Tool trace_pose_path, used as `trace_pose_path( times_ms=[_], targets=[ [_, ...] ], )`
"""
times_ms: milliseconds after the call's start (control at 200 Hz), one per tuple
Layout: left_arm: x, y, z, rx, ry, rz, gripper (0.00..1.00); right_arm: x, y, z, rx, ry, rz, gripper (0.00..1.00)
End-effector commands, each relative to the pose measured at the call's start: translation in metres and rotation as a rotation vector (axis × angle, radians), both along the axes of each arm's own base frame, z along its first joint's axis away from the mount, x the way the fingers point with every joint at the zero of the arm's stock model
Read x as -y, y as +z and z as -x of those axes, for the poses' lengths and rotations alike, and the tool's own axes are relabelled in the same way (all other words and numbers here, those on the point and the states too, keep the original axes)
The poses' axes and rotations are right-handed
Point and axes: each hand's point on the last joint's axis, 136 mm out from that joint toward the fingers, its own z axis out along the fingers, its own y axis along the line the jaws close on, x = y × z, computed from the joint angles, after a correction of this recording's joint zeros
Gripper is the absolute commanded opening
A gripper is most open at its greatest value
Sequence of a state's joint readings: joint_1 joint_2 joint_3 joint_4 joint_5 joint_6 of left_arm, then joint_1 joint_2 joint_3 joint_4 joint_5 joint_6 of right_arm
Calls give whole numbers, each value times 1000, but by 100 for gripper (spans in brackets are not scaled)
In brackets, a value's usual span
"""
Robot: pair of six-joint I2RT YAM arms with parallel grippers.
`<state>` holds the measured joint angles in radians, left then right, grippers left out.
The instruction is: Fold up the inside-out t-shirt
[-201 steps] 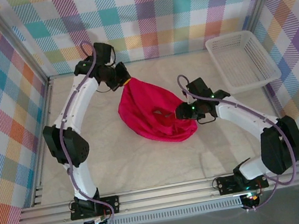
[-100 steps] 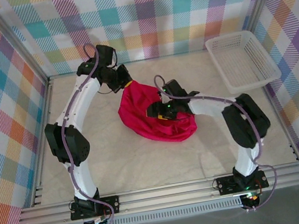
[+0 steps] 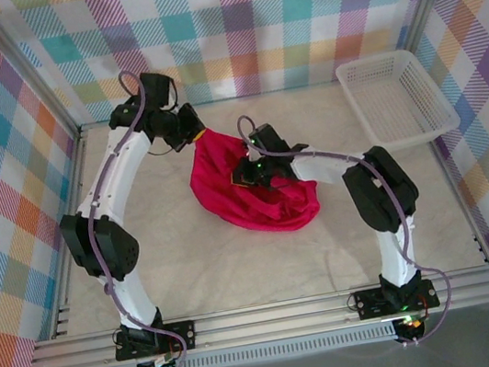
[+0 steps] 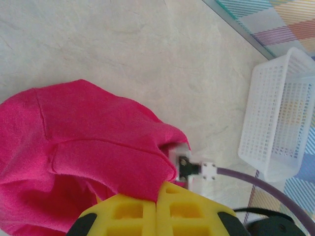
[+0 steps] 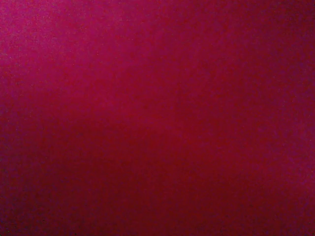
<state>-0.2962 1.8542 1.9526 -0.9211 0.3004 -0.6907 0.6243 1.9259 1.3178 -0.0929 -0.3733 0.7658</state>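
The main risk, as I judged it, was the right arm (image 3: 326, 169) working blind. Its right fingers were buried in the red cloth and closed. I could not tell whether they had caught one layer, several, or nothing. If they had pinched through two layers, any pull would have dragged the whole bundle instead of opening it out. If they had closed on nothing, the arm would have come away bare. A second risk sat at the far end. The left fingers (image 4: 130, 214), yellow and pressed together, were clamped on a small gathered tip of the cloth. A hard tug from the other side could have slipped that pinch free, or twisted the shirt into a tighter knot.

The t-shirt (image 3: 257, 205) lay in the middle of the pale desk (image 3: 192, 266), between the two arms. It was well apart from the white basket (image 3: 396, 99) in the far right corner. It was bright crimson, plain and without print. It was not spread flat. It looked like a rounded pouch, wide at the near end and drawn to a point where the left fingers held it. From the left wrist, a seam line and a soft overlapping fold crossed its surface. No sleeves or neckline stood out clearly. From the right wrist, red cloth lay close against the lens. Folding had not properly begun.
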Motion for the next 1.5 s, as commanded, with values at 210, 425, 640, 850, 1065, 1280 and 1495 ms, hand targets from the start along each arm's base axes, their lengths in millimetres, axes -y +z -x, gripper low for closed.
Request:
trace_pose_path(
  times_ms=[210,425,640,850,1065,1280,1495],
  targets=[
    [-25,52,-2,117,34,38,5,68,204,37,423,-31,27,0],
    [-32,16,1,60,34,-54,66,202,198,34,405,-381,103,0],
    [-33,-53,8,-51,11,-93,54,259,136,39,299,-529,113,0],
    [-19,-135,24,-201,-60,-97,55,261,100,41,233,-496,173,0],
    [0,-183,32,-282,-119,-65,61,262,91,41,220,-480,184,0],
    [30,-220,42,-357,-165,0,48,263,105,37,242,-482,163,0],
    [8,-178,35,-317,-138,-15,0,261,161,20,338,-482,129,0]
  ],
)
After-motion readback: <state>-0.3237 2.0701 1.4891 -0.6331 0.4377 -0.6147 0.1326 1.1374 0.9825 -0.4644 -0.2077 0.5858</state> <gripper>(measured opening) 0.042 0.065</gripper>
